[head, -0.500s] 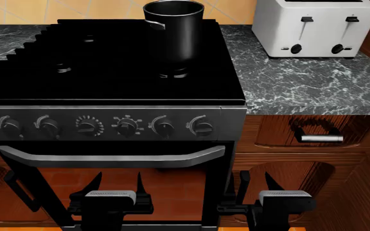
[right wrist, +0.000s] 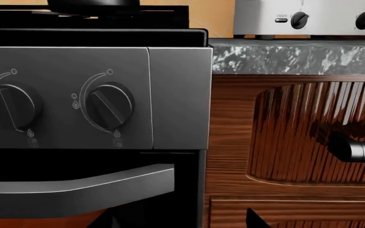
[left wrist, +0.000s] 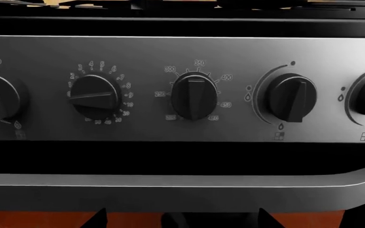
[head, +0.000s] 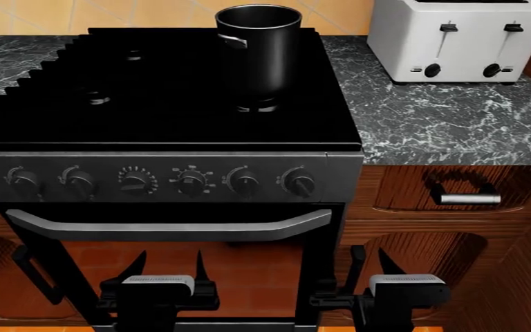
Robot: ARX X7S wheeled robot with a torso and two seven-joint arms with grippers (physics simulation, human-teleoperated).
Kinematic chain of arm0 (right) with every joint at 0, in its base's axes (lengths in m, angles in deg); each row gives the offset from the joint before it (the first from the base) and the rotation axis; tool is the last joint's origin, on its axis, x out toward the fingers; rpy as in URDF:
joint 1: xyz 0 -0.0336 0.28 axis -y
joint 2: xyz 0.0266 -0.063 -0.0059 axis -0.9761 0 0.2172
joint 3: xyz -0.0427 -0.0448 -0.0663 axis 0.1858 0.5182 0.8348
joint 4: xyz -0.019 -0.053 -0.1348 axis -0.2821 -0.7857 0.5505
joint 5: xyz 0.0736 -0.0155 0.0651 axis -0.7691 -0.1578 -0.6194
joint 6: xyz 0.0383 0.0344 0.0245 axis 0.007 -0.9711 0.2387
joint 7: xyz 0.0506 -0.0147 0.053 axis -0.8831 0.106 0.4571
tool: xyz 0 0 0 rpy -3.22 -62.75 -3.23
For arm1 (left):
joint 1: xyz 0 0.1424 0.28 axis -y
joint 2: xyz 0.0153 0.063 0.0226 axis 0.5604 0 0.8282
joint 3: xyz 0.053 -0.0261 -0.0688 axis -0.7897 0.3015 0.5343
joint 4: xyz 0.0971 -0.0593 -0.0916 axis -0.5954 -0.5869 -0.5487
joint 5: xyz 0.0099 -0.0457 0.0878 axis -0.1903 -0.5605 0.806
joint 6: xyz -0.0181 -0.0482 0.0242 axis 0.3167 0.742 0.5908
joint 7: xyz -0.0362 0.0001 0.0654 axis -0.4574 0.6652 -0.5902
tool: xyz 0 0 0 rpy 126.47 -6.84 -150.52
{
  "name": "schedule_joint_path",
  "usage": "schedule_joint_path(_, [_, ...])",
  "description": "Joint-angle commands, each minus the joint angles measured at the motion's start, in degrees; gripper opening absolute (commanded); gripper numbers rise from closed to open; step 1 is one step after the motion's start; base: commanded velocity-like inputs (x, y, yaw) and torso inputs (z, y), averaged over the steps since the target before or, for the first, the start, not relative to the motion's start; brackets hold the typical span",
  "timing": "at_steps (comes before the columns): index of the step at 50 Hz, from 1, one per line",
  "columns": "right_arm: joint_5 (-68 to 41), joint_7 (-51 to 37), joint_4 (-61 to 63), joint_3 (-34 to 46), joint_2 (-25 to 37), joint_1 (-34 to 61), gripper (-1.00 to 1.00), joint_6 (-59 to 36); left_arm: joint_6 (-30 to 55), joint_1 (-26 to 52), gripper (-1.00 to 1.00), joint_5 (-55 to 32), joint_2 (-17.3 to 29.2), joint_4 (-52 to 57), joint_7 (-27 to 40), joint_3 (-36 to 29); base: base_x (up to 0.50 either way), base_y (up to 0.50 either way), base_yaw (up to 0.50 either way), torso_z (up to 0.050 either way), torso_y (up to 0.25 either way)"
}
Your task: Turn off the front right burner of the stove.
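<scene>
Approach is the step judged to be in hand: no knob has been touched yet, and both grippers are held low in front of the oven door. The left gripper [head: 166,266] is seen with its fingers apart and empty. Above it, the stove [head: 155,131] shows a glossy black cooktop over a dark grey, matte panel [head: 164,181] of six round, ridged knobs, with a curved silver handle [head: 169,227] below. A tall black cylindrical pot [head: 258,48] stands on the cooktop, and just before its base lies the front right burner [head: 257,106], a small dark cap with a shiny steel ring. The rightmost knob [right wrist: 110,105] is seen tilted off vertical. The right gripper [head: 365,266] is likewise spread and empty. Next, it is judged that the right arm must be raised to a right-hand knob, closed on its ridge and turned. To the right lie marbled counter [head: 450,124], white toaster [head: 459,38] and wood cabinet [head: 450,207].
</scene>
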Motion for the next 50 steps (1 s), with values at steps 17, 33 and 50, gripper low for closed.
schedule_joint_path(17, [-2.0, -2.4, -0.3, 2.8, 2.1, 0.3, 1.00, 1.0, -0.1, -0.9, 1.00, -2.0, 2.6, 0.1, 1.6, -2.9, 0.00, 0.18, 0.00, 0.000, 0.000])
schedule_joint_path(33, [-2.2, -3.9, -0.4, 4.1, 3.2, 0.5, 1.00, 1.5, -0.2, -0.6, 1.00, -2.5, 3.6, -0.1, 2.4, -4.6, 0.00, 0.16, 0.00, 0.000, 0.000])
schedule_joint_path(50, [-3.3, -5.3, -0.1, 4.8, 4.0, 0.7, 1.00, 0.4, -0.5, -0.6, 1.00, -3.2, 4.4, -0.4, 3.0, -5.7, 0.04, 0.00, 0.00, 0.000, 0.000])
